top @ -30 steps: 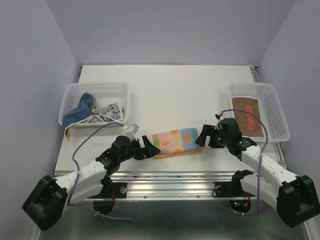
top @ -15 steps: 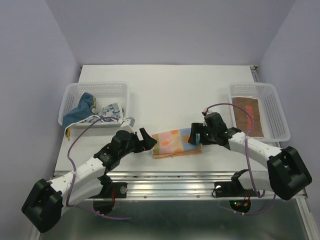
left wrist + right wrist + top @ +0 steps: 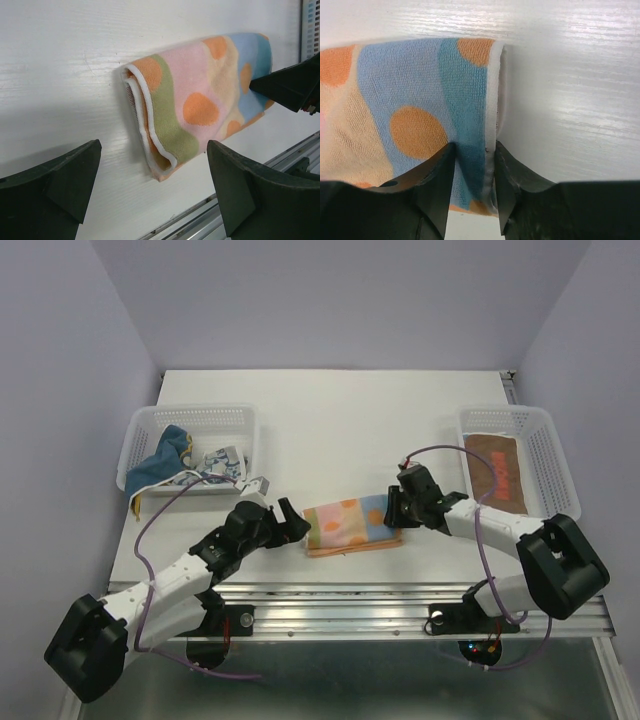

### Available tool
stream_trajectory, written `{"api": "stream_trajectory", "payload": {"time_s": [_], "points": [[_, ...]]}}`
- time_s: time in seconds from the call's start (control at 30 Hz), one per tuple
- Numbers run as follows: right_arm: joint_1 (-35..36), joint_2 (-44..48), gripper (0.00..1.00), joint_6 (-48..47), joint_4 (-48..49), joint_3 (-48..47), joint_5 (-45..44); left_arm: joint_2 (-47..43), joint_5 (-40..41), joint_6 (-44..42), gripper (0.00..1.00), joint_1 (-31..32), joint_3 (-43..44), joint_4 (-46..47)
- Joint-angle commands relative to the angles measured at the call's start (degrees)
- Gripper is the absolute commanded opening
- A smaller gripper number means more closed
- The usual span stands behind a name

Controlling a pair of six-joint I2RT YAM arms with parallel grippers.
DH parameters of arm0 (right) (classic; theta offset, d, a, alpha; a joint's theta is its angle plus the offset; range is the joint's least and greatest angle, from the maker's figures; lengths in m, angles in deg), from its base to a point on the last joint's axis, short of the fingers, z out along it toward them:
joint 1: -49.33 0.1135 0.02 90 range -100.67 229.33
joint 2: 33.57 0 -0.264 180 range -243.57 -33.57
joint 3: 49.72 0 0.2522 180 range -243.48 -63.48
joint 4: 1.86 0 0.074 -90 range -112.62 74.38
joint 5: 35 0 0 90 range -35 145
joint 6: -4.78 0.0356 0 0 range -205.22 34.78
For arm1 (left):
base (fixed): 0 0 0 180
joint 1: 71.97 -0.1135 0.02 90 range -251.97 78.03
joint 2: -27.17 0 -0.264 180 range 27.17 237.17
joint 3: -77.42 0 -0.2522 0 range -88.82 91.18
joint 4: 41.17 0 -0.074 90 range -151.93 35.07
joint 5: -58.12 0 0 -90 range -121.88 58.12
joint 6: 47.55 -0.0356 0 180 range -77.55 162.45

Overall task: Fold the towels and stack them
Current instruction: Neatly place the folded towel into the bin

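Looking down from the top camera, I count two white baskets, two grippers and four towels that I can tell apart.

One spotted towel (image 3: 350,521), with orange circles on blue, pink and green panels, lies folded on the table (image 3: 340,430) near its front edge, between the two arms. A peach-orange layer shows under its near side; I cannot tell whether that is a second cloth or the same one's reverse.

My right gripper (image 3: 398,508) is at the towel's right end. In its wrist view the two fingers (image 3: 437,175) are drawn close together with the teal band and white hem between them, not yet pinched.

My left gripper (image 3: 291,524) sits just beside the towel's left end. Its jaws are spread as wide as they go, with nothing between them; the rolled end of the towel lies just ahead.

One brown towel (image 3: 495,475) with a red print lies flat in the right basket (image 3: 555,455). The left basket (image 3: 245,420) holds two crumpled ones, a dark blue towel (image 3: 160,458) hanging over its near wall and a white-and-blue towel (image 3: 218,462) beside it.
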Motion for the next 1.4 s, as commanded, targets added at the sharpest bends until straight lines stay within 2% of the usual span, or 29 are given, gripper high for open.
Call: {"api": "stream_trajectory", "payload": {"time_s": [0.0,0.1,0.13,0.2,0.4,0.5,0.53,0.73,0.93,1.1,1.17,1.37], "points": [[0.95,-1.63,0.39,0.45,-0.14,0.06,-2.37,-1.48,1.19,-0.77,0.99,0.11,0.77,0.37],[0.95,-2.07,0.21,0.01,-1.10,-0.55,-4.74,-2.10,3.82,-0.42,0.99,0.19,0.77,-0.33],[0.95,-2.08,0.10,-0.34,-1.71,-1.59,-5.01,-2.19,4.78,-0.42,0.99,0.19,0.77,-1.29],[1.12,-1.38,0.01,-1.31,-1.81,-2.22,-6.85,-2.45,5.41,-0.33,0.99,0.11,0.95,-2.00],[0.95,1.79,0.01,-4.82,-3.38,-6.08,-16.51,-4.21,6.64,-0.33,0.99,0.11,0.95,-3.32],[0.95,2.05,0.01,-8.33,-8.39,-9.94,-29.66,-5.35,7.34,-0.25,0.99,0.11,0.86,-4.03],[0.95,2.23,0.01,-8.95,-9.18,-10.82,-31.63,-5.44,7.34,-0.25,0.99,0.02,0.86,-4.03],[-0.45,5.39,0.01,-12.47,-12.60,-13.38,-35.33,-5.53,8.31,-0.77,0.99,0.11,2.09,-5.43],[-3.71,6.36,0.01,-18.35,-18.68,-19.97,-44.11,-5.35,8.48,-1.30,0.99,-0.07,2.70,-5.61],[-8.80,8.20,0.01,-29.51,-19.56,-21.56,-41.58,-5.26,8.48,-1.56,0.99,-0.07,2.88,-5.69],[-12.40,8.30,0.01,-34.33,-19.30,-21.47,-37.98,-5.09,8.48,-1.83,0.99,-0.16,3.06,-5.61],[-21.36,6.45,0.01,-43.40,-19.83,-23.92,-35.87,-3.60,8.57,-2.62,0.99,-0.60,4.11,-5.70]]}}
